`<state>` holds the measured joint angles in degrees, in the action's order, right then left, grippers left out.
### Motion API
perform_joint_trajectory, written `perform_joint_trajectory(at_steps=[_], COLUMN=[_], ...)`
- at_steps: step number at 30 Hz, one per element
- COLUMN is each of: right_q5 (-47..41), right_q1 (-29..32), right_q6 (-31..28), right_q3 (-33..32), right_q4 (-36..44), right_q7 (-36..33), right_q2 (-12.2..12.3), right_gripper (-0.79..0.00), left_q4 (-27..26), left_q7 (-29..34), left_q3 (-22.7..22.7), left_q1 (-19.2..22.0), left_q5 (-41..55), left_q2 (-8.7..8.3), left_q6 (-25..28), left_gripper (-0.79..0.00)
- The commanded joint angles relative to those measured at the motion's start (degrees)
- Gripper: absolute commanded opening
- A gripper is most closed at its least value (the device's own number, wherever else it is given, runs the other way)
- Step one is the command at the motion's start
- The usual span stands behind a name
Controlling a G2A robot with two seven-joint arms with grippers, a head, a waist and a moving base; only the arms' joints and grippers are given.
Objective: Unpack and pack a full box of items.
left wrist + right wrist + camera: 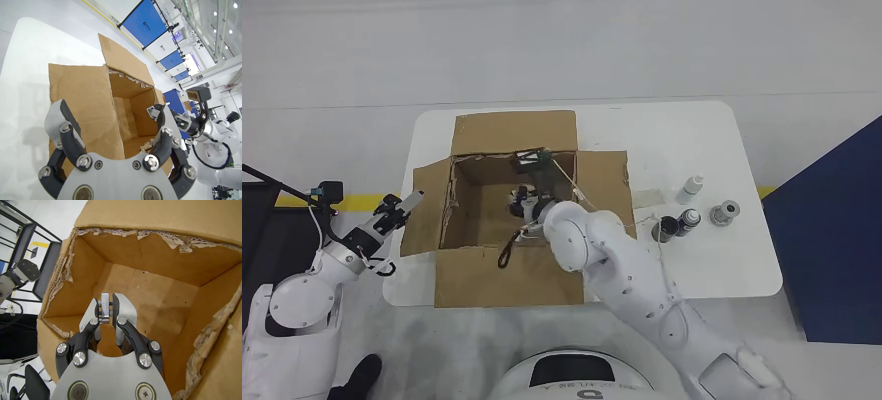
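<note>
- The right gripper (105,302) is clamping a small metal block (105,311) between its jaws; the block is sitting upright between the dark ribbed pads, bright and machined, with small screws showing on its face.
- Below and around those jaws the cardboard box (170,256) is standing open; the jaws are hanging inside its walls and above its brown, speckled bottom, touching neither.
- The left gripper (111,109) is holding its jaws wide apart with nothing between them; it is hovering just outside the box, beside the side flap (85,91), and facing across the opening toward the other arm.
- A white table (682,130) with rounded corners is carrying the box; a pale grey floor (562,50) is lying around it, with a yellow line (292,200) behind the left gripper, and blue panels (145,26) are standing far off in the room.
- A white bottle (691,187), two dark bottles (666,228) (688,220) and a grey round piece (725,213) are standing close together on the table, outside the box; they are well apart from both pairs of jaws.
- The box's rim is showing torn, frayed corrugated edges; its four flaps are lying folded outward; the gripper fingers are pale metal on black linkages.
</note>
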<state>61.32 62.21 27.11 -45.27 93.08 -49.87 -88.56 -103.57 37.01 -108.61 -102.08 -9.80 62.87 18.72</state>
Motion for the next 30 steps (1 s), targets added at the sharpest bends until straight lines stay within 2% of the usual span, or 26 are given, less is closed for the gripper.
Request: perform_joint_trajectory(at_steps=[1, 4, 5, 6, 10, 12, 16, 19, 21, 23, 24, 25, 26, 27, 29, 30], right_q5=[1.4, 3.1, 2.8, 3.2, 5.2, 6.4, 8.0, 8.8, 9.1, 8.6, 7.2, 6.1, 4.8, 3.6, 0.0, -2.5], right_q1=[-2.5, -5.6, -6.3, -7.1, -8.7, -9.2, -8.2, -4.7, -0.3, 5.5, 8.7, 11.7, 14.7, 17.2, 21.8, 23.6], right_q6=[3.1, 6.5, 7.1, 8.0, 11.4, 12.6, 13.7, 12.5, 10.1, 6.9, 4.8, 2.6, 0.6, -1.1, -3.3, -4.8], right_q3=[1.8, 4.4, 4.7, 5.0, 6.1, 6.3, 5.0, 2.7, -0.3, -4.6, -7.4, -10.4, -13.4, -16.6, -22.7, -25.2], right_q4=[-4.3, -10.8, -12.4, -14.1, -19.2, -20.2, -17.3, -9.3, -1.4, 8.4, 13.7, 17.7, 21.3, 24.2, 28.5, 30.1], right_q7=[0.4, -0.1, 0.1, 0.3, 0.8, 0.9, 1.5, 2.3, 3.0, 4.0, 4.6, 5.4, 6.5, 8.0, 11.6, 12.5], right_q2=[-0.8, -2.2, -2.5, -2.9, -3.9, -4.2, -4.2, -3.3, -2.1, -0.7, 0.0, 0.7, 1.2, 1.7, 2.4, 2.6], right_gripper=[-0.785, -0.782, -0.733, -0.720, -0.585, -0.529, -0.499, -0.496, -0.499, -0.459, -0.416, -0.182, -0.166, -0.271, -0.299, -0.394], left_q4=[0.0, 0.0, 0.0, 0.0, 0.0, 0.0, 0.0, 0.0, 0.0, 0.0, 0.0, 0.0, 0.0, 0.0, 0.0, 0.0], left_q7=[0.0, 0.0, 0.0, 0.0, 0.0, 0.0, 0.0, 0.0, 0.0, 0.0, 0.0, 0.0, 0.0, 0.0, 0.0, 0.0], left_q3=[0.0, 0.0, 0.0, 0.0, 0.0, 0.0, 0.0, 0.0, 0.0, 0.0, 0.0, 0.0, 0.0, 0.0, 0.0, 0.0], left_q1=[0.0, 0.0, 0.0, 0.0, 0.0, 0.0, 0.0, 0.0, 0.0, 0.0, 0.0, 0.0, 0.0, 0.0, 0.0, 0.0], left_q5=[0.0, 0.0, 0.0, 0.0, 0.0, 0.0, 0.0, 0.0, 0.0, 0.0, 0.0, 0.0, 0.0, 0.0, 0.0, 0.0], left_q2=[0.00, 0.00, 0.00, 0.00, 0.00, 0.00, 0.00, 0.00, 0.00, 0.00, 0.00, 0.00, 0.00, 0.00, 0.00, 0.00], left_q6=[0.0, 0.0, 0.0, 0.0, 0.0, 0.0, 0.0, 0.0, 0.0, 0.0, 0.0, 0.0, 0.0, 0.0, 0.0, 0.0], left_gripper=[0.000, 0.000, 0.000, 0.000, 0.000, 0.000, 0.000, 0.000, 0.000, 0.000, 0.000, 0.000, 0.000, 0.000, 0.000, 0.000])
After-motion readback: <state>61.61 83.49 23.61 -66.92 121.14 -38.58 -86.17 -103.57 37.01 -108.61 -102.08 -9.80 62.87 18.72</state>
